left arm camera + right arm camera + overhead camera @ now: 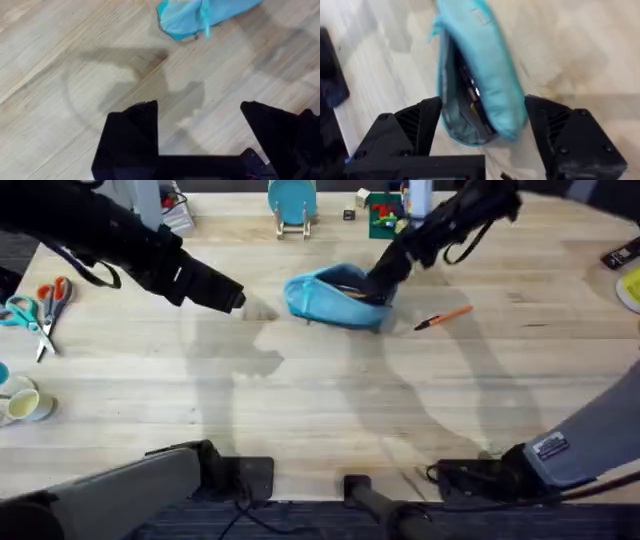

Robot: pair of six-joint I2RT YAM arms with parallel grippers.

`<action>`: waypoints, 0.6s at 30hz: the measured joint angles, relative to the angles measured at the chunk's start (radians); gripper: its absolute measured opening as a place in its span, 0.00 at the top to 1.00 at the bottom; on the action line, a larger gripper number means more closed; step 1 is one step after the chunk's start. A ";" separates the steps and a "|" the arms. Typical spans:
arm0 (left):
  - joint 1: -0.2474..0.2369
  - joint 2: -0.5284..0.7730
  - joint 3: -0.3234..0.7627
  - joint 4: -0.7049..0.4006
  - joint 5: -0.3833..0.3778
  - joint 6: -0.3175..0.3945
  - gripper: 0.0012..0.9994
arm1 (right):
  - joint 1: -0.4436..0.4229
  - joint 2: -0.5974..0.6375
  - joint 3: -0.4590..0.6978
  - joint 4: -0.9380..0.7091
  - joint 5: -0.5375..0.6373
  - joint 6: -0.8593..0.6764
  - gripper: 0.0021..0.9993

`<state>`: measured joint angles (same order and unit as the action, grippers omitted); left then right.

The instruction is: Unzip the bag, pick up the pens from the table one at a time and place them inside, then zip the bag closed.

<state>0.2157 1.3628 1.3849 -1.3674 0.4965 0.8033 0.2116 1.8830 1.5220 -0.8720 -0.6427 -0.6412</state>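
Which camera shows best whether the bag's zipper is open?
The right wrist view: it looks straight into the bag's gaping opening, dark contents visible inside. Overhead shows the bag small, partly behind the right arm. The left wrist view catches just one end.

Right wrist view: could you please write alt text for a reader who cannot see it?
A light blue bag lies unzipped on the wooden table, with dark items visible inside its opening. The right tool hovers just above it, open, one black finger on each side of the bag's near end.
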 joint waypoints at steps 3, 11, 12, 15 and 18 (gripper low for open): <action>0.000 0.000 0.000 0.000 -0.001 0.000 0.00 | -0.022 -0.033 0.035 -0.001 0.001 0.050 0.00; 0.000 0.000 0.000 0.000 -0.023 0.000 0.00 | -0.080 -0.119 0.150 -0.157 0.002 0.115 0.00; 0.000 0.000 0.000 0.000 -0.023 0.000 0.00 | -0.088 -0.123 0.162 -0.180 0.001 0.118 0.00; 0.000 0.000 0.000 0.000 -0.023 0.000 0.00 | -0.117 -0.128 0.207 -0.252 0.002 0.124 0.00; 0.000 0.000 0.000 0.000 -0.023 0.000 0.00 | -0.146 -0.131 0.250 -0.312 0.008 0.130 0.00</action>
<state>0.2157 1.3628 1.3849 -1.3674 0.4736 0.8032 0.0652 1.7520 1.7716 -1.1839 -0.6347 -0.5107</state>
